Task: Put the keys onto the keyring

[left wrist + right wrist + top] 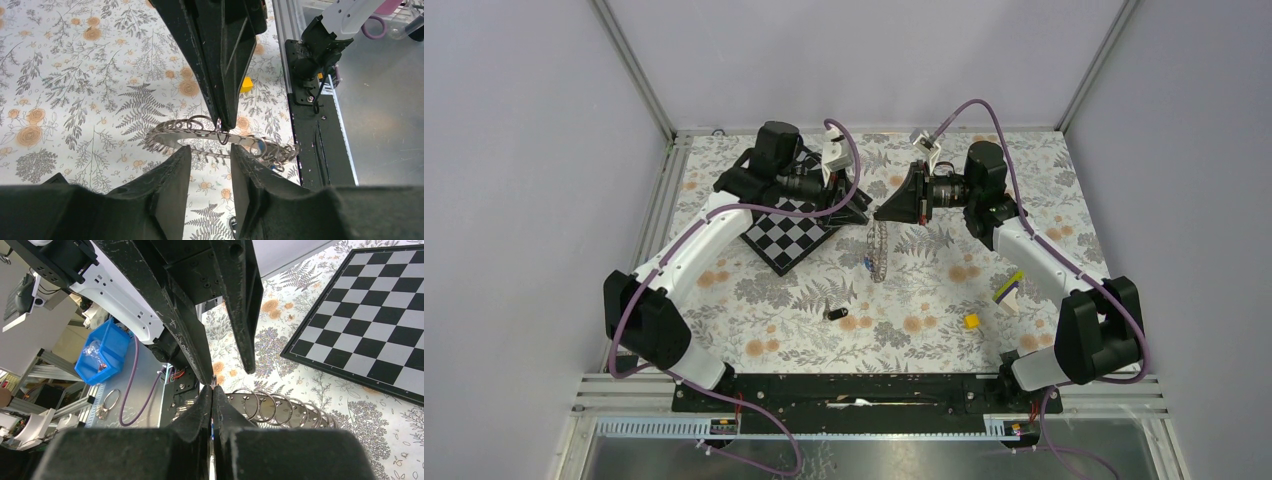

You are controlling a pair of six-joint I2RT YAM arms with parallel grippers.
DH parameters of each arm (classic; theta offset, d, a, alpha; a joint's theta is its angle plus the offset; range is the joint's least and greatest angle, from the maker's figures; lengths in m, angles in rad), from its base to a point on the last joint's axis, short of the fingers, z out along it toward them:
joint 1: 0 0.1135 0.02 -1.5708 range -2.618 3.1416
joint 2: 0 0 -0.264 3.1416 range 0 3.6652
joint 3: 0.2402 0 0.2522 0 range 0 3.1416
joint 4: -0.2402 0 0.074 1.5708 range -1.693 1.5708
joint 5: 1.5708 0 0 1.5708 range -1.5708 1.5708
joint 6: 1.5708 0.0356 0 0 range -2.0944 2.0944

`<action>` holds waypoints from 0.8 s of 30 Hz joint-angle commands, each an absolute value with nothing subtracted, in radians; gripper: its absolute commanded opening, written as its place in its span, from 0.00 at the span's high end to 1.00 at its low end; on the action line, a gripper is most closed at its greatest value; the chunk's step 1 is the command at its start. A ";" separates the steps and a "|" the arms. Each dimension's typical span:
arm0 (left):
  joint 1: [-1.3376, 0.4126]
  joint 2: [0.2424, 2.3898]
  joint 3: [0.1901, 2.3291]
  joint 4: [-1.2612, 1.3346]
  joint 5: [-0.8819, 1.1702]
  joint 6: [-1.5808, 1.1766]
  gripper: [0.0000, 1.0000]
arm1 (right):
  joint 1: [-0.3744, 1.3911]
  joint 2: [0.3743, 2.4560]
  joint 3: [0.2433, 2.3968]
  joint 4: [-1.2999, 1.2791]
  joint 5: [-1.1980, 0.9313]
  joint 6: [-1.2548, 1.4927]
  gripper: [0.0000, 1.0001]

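Pale lilac walls (514,150) are enclosing the table on three sides, with aluminium posts (632,68) rising at the back corners. A floral cloth (924,290) is covering the tabletop under soft, even light. Beyond the near edge, a blue bin (102,352) is showing among workshop clutter.

left gripper (210,150) and right gripper (212,390) nose to nose mid-table, keyring (879,250) hanging in that gap, chessboard (789,238) crowding left side, open cloth (904,300) toward bases, only black key (834,313), yellow cube (971,321), stick (1008,287) there
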State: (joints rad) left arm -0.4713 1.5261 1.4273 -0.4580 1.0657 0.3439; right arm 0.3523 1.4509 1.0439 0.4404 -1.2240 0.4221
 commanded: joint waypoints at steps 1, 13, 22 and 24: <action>-0.468 1.506 1.467 -0.438 1.136 0.366 0.62 | 0.347 1.428 1.066 0.471 -1.241 0.406 1.00; -0.492 1.530 1.478 -0.431 1.159 0.358 0.75 | 0.345 1.422 1.060 0.473 -1.241 0.403 1.00; -0.506 1.540 1.476 -0.410 1.161 0.331 0.88 | 0.345 1.417 1.055 0.473 -1.241 0.400 1.00; -0.506 1.539 1.475 -0.410 1.158 0.328 0.92 | 0.346 1.415 1.052 0.472 -1.241 0.398 1.00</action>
State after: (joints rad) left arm -0.4969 1.5402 1.4395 -0.4515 1.1191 0.3363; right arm 0.3511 1.4509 1.0439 0.4381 -1.2297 0.4145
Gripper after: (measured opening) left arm 0.113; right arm 0.019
